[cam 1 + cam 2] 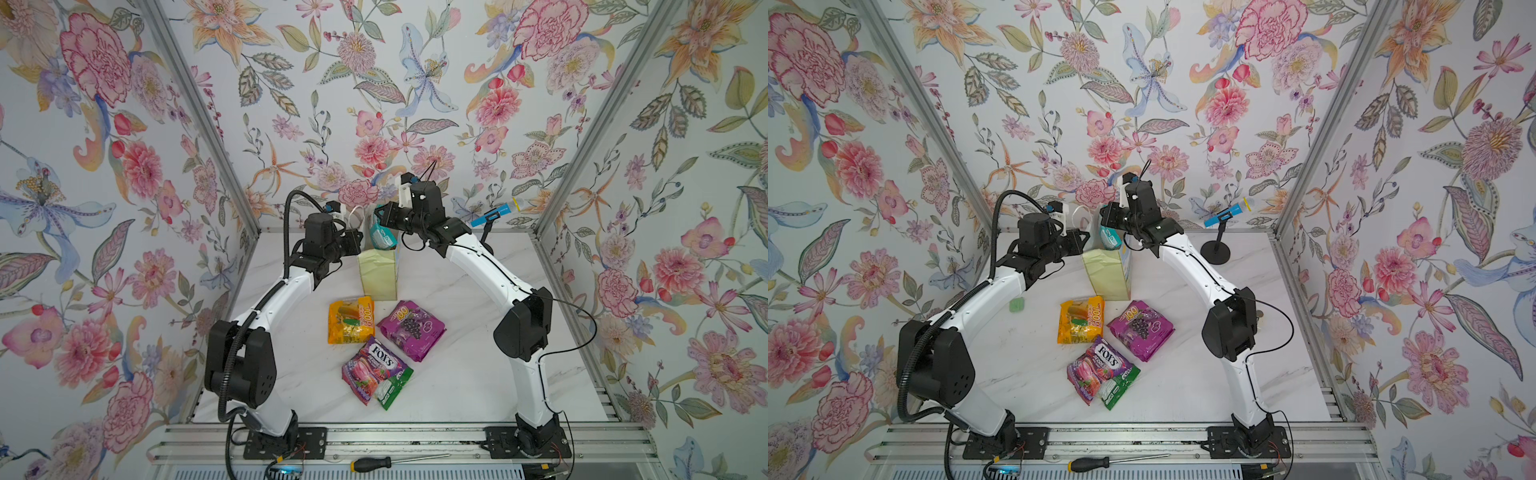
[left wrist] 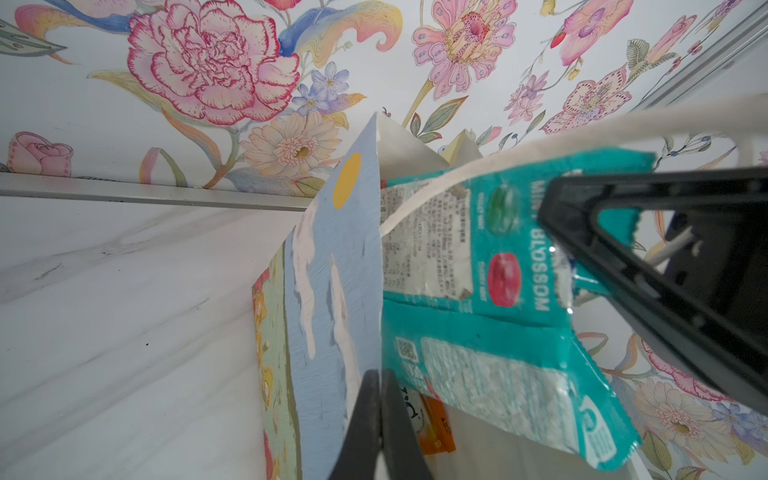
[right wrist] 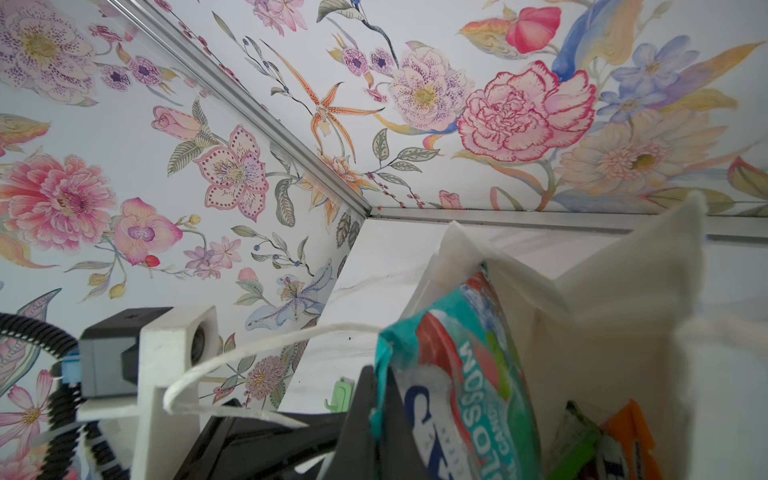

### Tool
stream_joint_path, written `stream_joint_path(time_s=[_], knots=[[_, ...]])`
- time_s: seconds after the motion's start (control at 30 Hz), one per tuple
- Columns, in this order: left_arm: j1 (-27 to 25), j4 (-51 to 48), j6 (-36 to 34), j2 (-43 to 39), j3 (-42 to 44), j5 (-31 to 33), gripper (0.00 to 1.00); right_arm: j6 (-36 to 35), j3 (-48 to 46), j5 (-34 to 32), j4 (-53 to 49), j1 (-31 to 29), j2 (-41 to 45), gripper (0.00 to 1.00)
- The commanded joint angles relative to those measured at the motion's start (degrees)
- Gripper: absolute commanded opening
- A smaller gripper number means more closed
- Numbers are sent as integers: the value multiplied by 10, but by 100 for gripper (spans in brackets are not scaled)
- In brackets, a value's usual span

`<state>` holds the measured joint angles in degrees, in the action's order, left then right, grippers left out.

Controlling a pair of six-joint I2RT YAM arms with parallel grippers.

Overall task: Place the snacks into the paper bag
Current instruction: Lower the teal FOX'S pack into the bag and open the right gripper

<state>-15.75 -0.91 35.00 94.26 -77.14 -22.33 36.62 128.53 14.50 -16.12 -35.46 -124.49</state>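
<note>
Right claw holds teal packet, seemingly partway inside paper bag.

The teal packet, pinched by the right gripper, runs off the picture's edge behind the jaws; beside them, inside the paper bag, a green packet and an orange packet are blurred, cut-off slivers.

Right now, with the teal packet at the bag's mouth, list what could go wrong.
1. The white handle lies across the teal packet that the right gripper holds, so pushing down may snag it.
2. The paper bag is tall and narrow, steadied only by the left gripper pinching one wall. A sideways shove could crumple or tip it.
</note>
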Motion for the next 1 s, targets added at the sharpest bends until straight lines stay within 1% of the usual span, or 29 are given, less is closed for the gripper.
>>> stream_joint_path(time_s=[0.0, 0.27, 0.4, 0.43, 0.53, 0.6, 0.67, 0.7, 0.8, 0.87, 0.97], knots=[[-1, 17, 2, -12, 5, -14, 0, 20, 41, 27, 9, -4, -12, 0], [-1, 19, 1, -14, 9, -14, 0, 42, 48, 39, 19, -3, -14, 0], [0, 23, 2, -14, 10, -16, 0, 41, 33, 37, 18, -1, -13, 1], [-1, 22, 3, -14, 11, -17, 0, 42, 27, 36, 17, 0, -12, 4], [0, 20, 2, -16, 11, -17, 0, 28, 11, 20, 17, 5, 2, 21], [0, 19, 0, -18, 11, -15, 0, 12, -4, -4, 16, 11, 22, 33], [0, 19, -1, -21, 11, -14, 0, -5, -19, -33, 16, 18, 44, 42], [1, 21, 0, -22, 13, -14, 0, -16, -28, -48, 16, 20, 57, 45], [1, 25, 1, -22, 18, -16, 0, -44, -55, -65, 21, 20, 94, 46], [2, 25, 0, -20, 18, -17, 0, -58, -82, -60, 34, 17, 118, 46], [3, 23, -1, -18, 18, -18, 0, -69, -157, -29, 73, 11, 171, 46]])
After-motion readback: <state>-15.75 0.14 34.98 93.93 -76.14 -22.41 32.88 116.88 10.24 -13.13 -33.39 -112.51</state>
